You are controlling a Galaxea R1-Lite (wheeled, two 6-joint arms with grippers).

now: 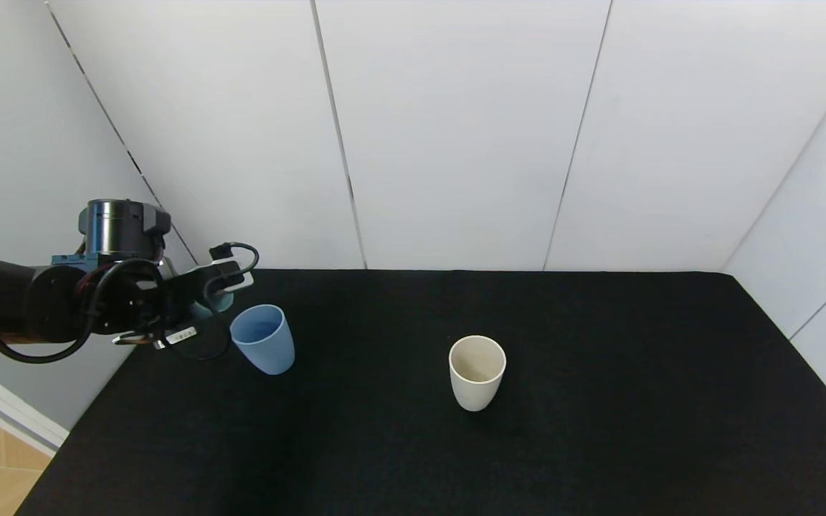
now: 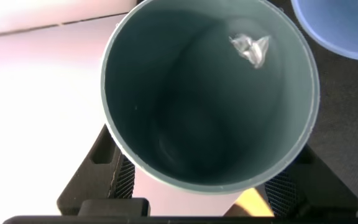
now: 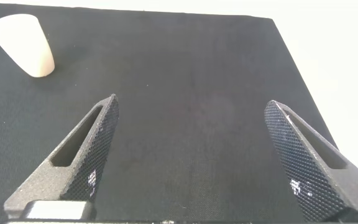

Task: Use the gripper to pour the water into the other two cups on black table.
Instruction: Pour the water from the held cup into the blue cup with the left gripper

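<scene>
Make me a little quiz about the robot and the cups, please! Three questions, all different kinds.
1. True or false: the light blue cup lies on its side on the black table.
2. Which cup stands nearer the left pincer? A) cream-white cup B) light blue cup C) both equally
3. Fill in: the left pincer grips a ______ cup that is tipped toward the light blue one.

Key
1. False; it stands upright.
2. B. In the head view the left pincer is right beside it, at the table's left edge.
3. Teal-green. The right pincer is open over bare table, holding nothing.
</scene>
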